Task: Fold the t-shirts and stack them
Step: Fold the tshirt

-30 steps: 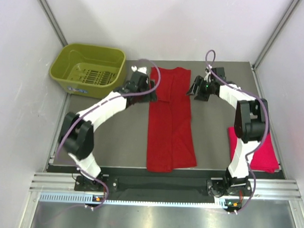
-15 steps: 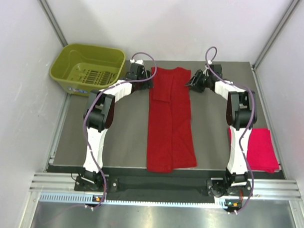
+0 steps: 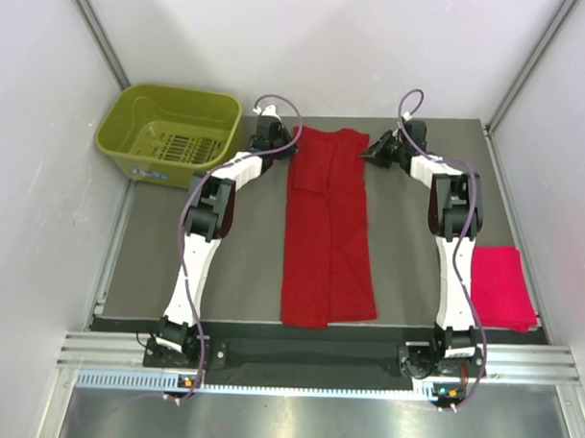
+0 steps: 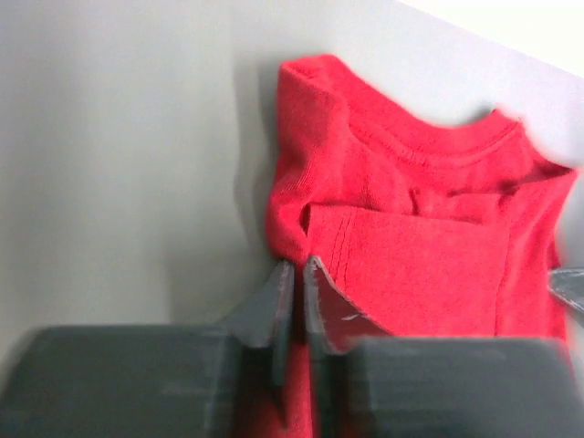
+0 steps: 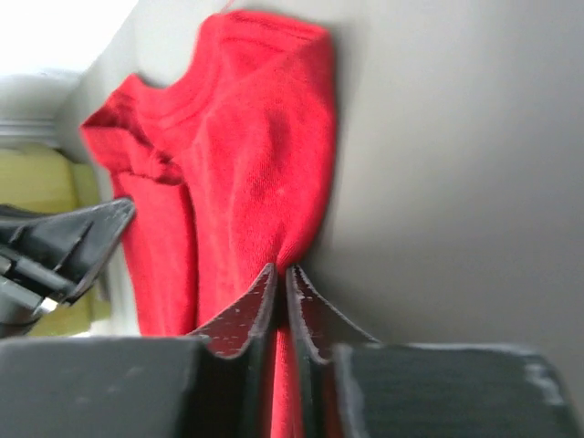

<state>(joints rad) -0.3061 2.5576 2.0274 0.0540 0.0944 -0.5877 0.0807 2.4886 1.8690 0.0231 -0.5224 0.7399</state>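
Note:
A deep red t-shirt [image 3: 329,230] lies in a long narrow strip down the middle of the table, collar at the far end, sleeves folded in. My left gripper [image 3: 283,148] is at its far left shoulder, shut on the cloth edge; in the left wrist view the gripper [image 4: 297,265] pinches a fold of the shirt [image 4: 411,255]. My right gripper [image 3: 371,153] is at the far right shoulder, also shut on the edge; in the right wrist view the gripper [image 5: 280,269] nips the shirt [image 5: 246,164]. A brighter pinkish red t-shirt [image 3: 502,287] lies folded at the near right.
An olive-green plastic basket [image 3: 171,133] stands at the far left corner, just beside the left arm. White walls close in the table on the left, right and back. Both arms stretch far out over the grey table [image 3: 214,264].
Both arms have reached further to the far end of the deep red shirt. Both grippers, open before, have shut on its shoulder edges. The shirt itself lies as before.

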